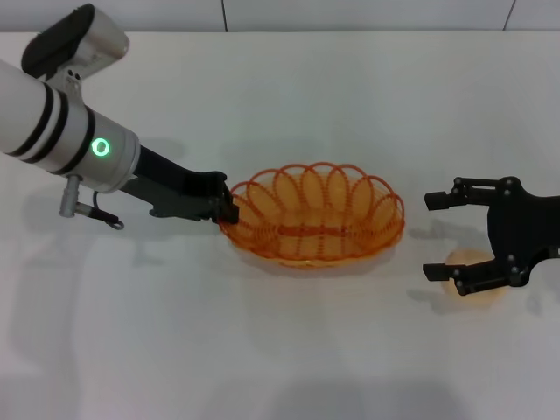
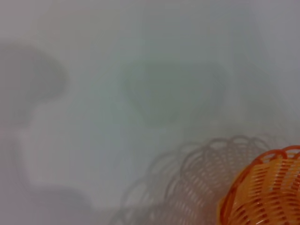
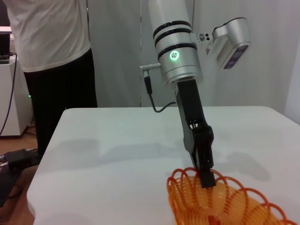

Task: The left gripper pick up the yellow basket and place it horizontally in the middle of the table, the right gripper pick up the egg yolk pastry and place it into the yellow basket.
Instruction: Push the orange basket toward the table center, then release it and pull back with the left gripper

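Note:
The yellow basket (image 1: pixel 350 245) stands level on the white table (image 1: pixel 262 350), near its middle. My left gripper (image 1: pixel 229 210) is at the basket's left end, its fingers closed on the looped rim. The right wrist view shows that grip (image 3: pixel 206 180) on the basket (image 3: pixel 225 201). A part of the basket (image 2: pixel 267 192) shows in the left wrist view. My right gripper (image 1: pixel 437 236) is open, to the right of the basket and apart from it. The egg yolk pastry (image 1: pixel 466 257) lies on the table under its nearer finger, partly hidden.
In the right wrist view a person (image 3: pixel 51 47) in a white shirt and dark trousers stands beyond the table's edge (image 3: pixel 47 154). A wall runs along the table's far side (image 1: pixel 262 13).

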`<state>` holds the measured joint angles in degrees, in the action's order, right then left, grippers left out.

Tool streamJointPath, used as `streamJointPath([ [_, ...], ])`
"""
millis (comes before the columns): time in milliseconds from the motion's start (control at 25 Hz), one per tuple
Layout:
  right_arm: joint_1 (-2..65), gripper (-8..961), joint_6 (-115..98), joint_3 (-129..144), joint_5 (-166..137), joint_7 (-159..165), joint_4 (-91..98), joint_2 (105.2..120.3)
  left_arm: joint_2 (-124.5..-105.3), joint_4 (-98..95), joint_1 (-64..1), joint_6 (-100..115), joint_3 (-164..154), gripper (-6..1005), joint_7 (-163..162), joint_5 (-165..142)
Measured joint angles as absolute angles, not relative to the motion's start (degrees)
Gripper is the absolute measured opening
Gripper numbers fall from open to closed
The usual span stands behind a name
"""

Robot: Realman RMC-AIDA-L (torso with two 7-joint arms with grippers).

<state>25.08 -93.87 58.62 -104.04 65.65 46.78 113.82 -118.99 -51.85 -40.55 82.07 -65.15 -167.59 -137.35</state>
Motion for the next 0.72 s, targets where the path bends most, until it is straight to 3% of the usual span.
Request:
streamJointPath([
  [320, 24.75, 860, -93.87, 58.62, -104.07, 65.58, 46.78, 113.82, -119.05, -55.87, -37.74, 81.94, -64.8, 143, -167.55, -137.42],
  [520, 24.6, 859, -93.9, 58.62, -104.07, 65.56, 46.77, 113.82, -118.91, -56.76, -37.35, 82.4, -64.79, 355, -167.41, -137.43],
  [720, 24.51, 859, -93.96, 58.17, -104.08, 65.57, 46.76, 113.82, -118.63, -60.44, -35.83, 83.68, -64.67, 487, -166.04, -137.11],
])
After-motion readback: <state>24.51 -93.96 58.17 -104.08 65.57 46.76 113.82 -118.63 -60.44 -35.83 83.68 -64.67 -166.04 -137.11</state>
